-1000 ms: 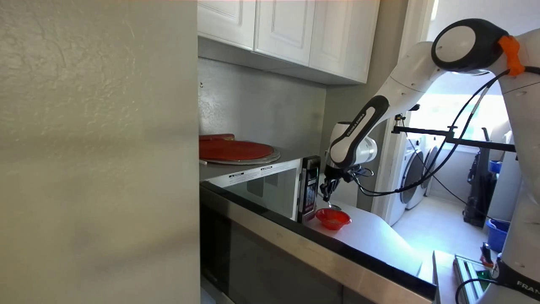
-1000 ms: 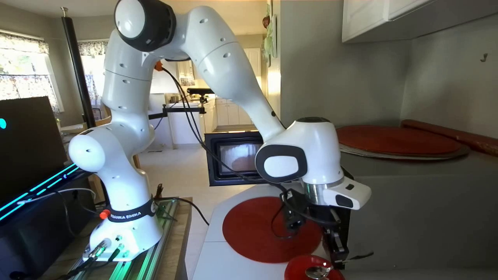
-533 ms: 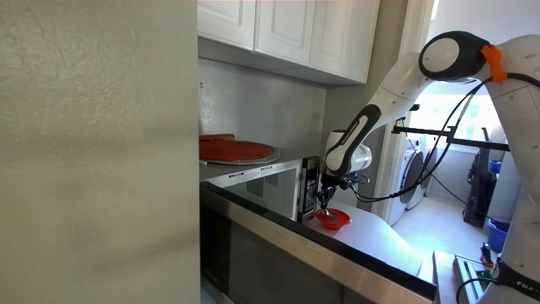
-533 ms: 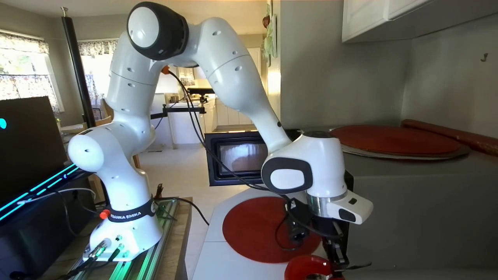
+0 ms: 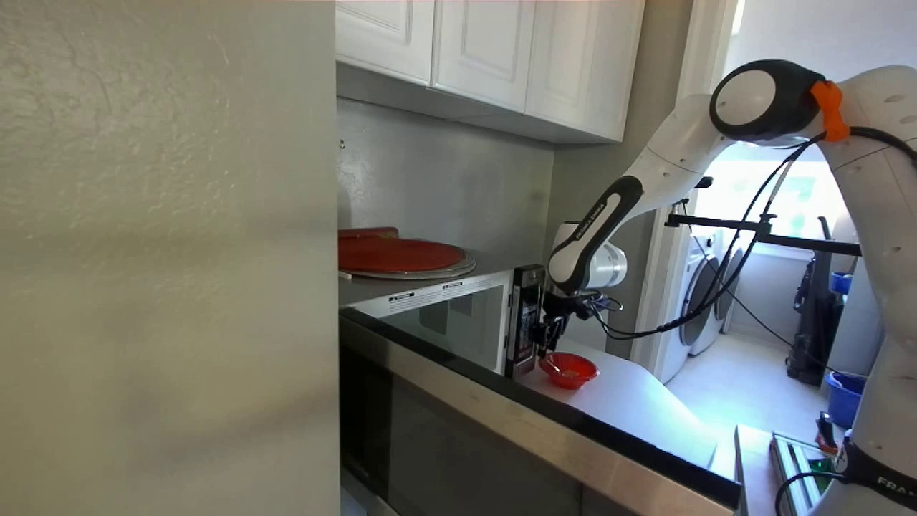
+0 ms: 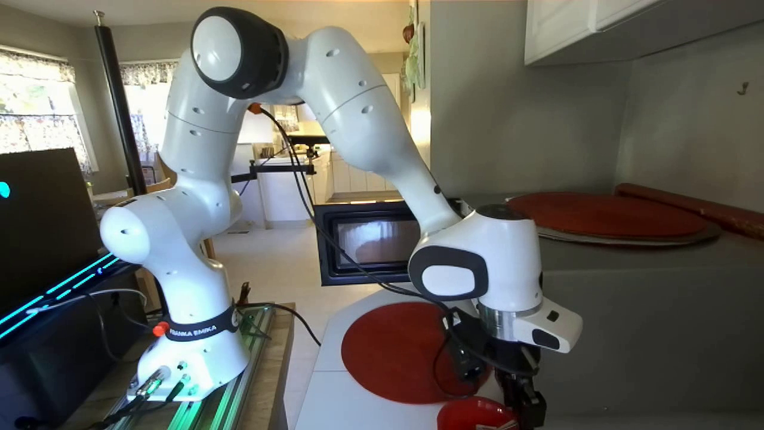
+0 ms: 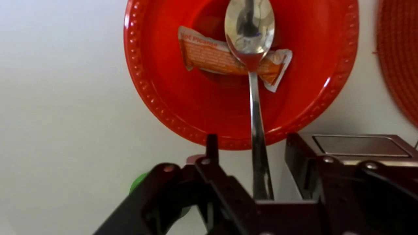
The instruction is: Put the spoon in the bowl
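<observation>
The spoon (image 7: 255, 101) has come down since a second ago, when its scoop hung above the red bowl (image 7: 183, 111); now the scoop is inside. The dark gripper (image 7: 252, 145) has slid a little nearer the microwave's button panel (image 5: 526, 315) too. Its two fingers (image 7: 212, 150) are spread apart, and the spoon's handle sits in the gap between them, touching neither fingertip.

The spoon is shiny metal, smooth like a mirror, with an egg-shaped scoop and a long thin handle. The scoop is over the middle of a small packet (image 7: 212, 55), orange and white and a bit crinkled, that lies in the bowl. The handle goes out over the rim. The bowl is round and glossy, and little bumps run along its edge.

The table (image 7: 65, 98) under it is smooth and white. Close to the bowl, but apart from it, lies a flat round red mat (image 7: 403, 49) with ridges that curve like rings. Something green (image 7: 138, 181) peeks out behind a finger; too little shows to tell what it is. In both exterior views, a flat red disc (image 6: 609, 214) sits on top of the microwave.
</observation>
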